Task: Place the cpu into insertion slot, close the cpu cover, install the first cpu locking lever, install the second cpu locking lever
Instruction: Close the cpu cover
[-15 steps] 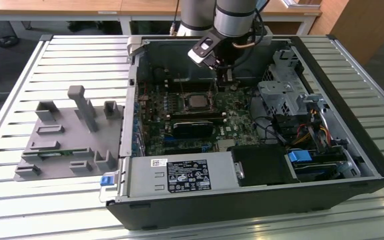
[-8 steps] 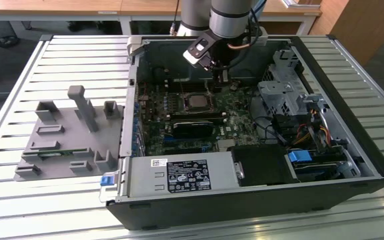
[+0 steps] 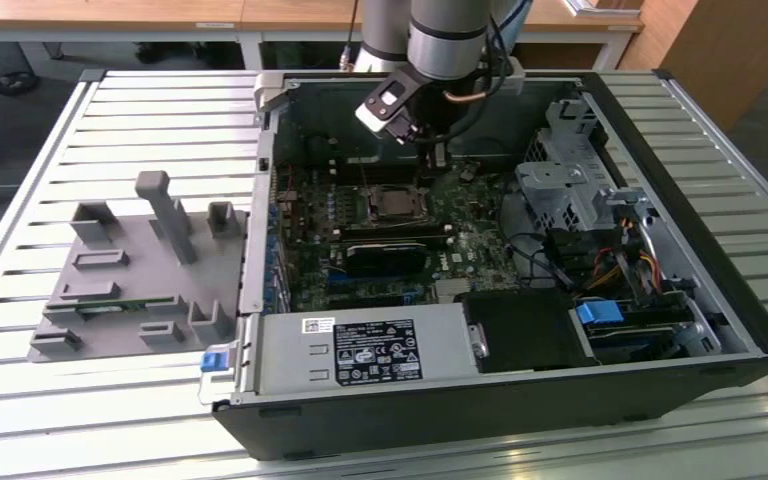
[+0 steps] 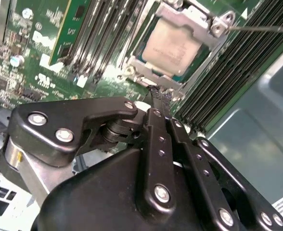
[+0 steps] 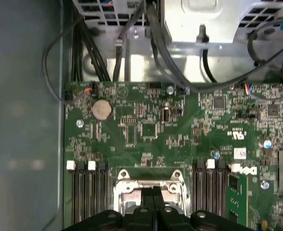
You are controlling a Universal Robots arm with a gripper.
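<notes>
In the second wrist view the gripper [image 4: 156, 90] sits closest. Its two black fingers [image 4: 157, 120] are pressed together into a single narrow tip with nothing held between them. That tip lies just beside the near edge of the insertion slot [image 4: 140, 76]; whether it touches the metal cannot be told. The cpu [image 4: 173, 45] lies flat in the slot with its dull silver-beige face up. The cpu cover [image 4: 194, 20] is down over it, framing the chip through its hollow middle. A thin metal rod [image 4: 262, 29] runs away from the cover's far corner. Long black memory slots [image 4: 218, 82] flank the socket on both sides, and a small green card [image 4: 67, 29] stands in one of them. In the first wrist view the green motherboard [image 5: 180, 130] stretches beyond the socket, with a round coin battery [image 5: 102, 109] and black cables [image 5: 156, 43] further off. In the exterior view the arm reaches down into the open black computer case [image 3: 491, 425], with the gripper above the board just past the socket. The case's silver power supply [image 3: 364, 352] sits nearest the camera. The case lies on a slatted table [image 3: 37, 130], and a grey holder block [image 3: 131, 270] stands on the exterior view's left.
</notes>
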